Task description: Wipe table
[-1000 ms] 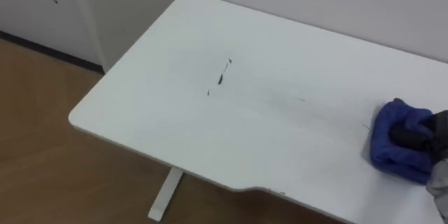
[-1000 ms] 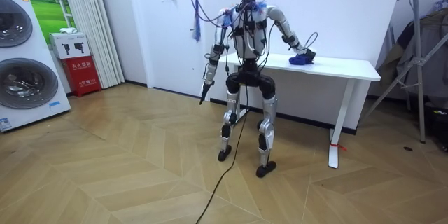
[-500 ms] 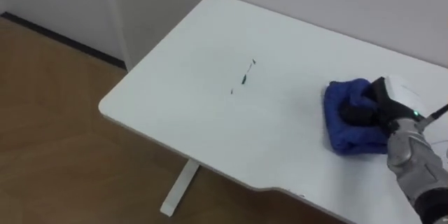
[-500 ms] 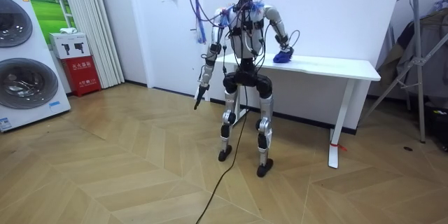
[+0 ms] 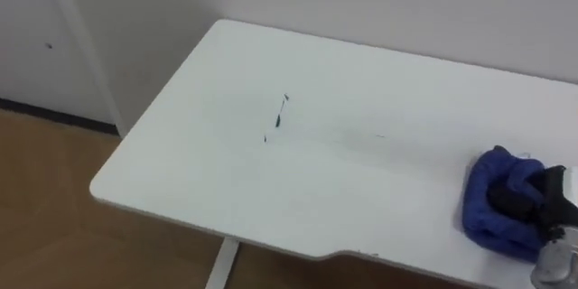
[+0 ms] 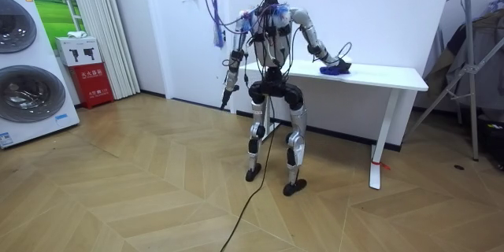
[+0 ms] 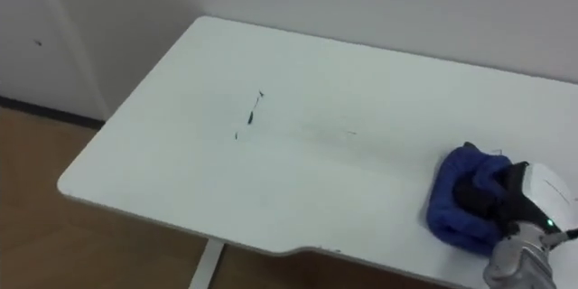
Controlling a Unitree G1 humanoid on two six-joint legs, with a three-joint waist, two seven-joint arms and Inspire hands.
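A white table (image 5: 208, 172) stands against the wall, and I stand at its front edge. Short dark marks (image 5: 276, 122) lie near its middle. A crumpled blue cloth (image 5: 492, 199) rests on the tabletop at the right. My right hand (image 5: 542, 212) is shut on it, dark fingers dug into the folds. The right eye view shows the same cloth (image 7: 456, 203) and right hand (image 7: 524, 203), well to the right of the marks (image 7: 250, 113). In the room view my left hand (image 6: 225, 96) hangs by my side, away from the table (image 6: 394, 75).
The table's left corner and front edge drop to a wooden floor (image 5: 54, 235), with a white table leg (image 5: 219, 266) below. In the room view, washing machines (image 6: 24, 71) and a red box (image 6: 94, 83) stand at the left, a metal rack (image 6: 472, 63) at the right.
My right hand swept the cloth left toward the marks half a second ago, then back to the right. The head camera shifted as well.
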